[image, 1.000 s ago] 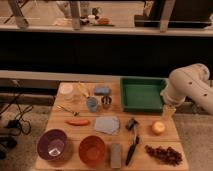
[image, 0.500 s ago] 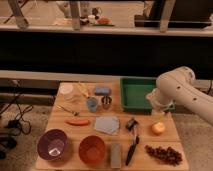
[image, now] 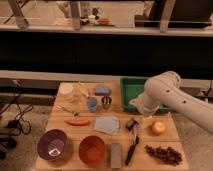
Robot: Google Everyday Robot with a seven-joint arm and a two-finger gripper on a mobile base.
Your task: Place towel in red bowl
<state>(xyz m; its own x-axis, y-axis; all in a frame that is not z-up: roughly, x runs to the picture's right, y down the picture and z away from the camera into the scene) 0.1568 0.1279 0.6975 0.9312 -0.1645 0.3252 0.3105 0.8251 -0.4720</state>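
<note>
The arm is swinging in from the right, and its gripper [image: 141,116] is now hanging beyond and to the right of the red bowl [image: 92,149], nearer to it than a second ago. Its fingers are standing spread, gripping nothing. The towel [image: 107,125] is lying flat on the table [image: 65,112] just beyond the red bowl, untouched, so the approach looks under way with the grasp yet to come. No writing or brand is showing legibly.
</note>
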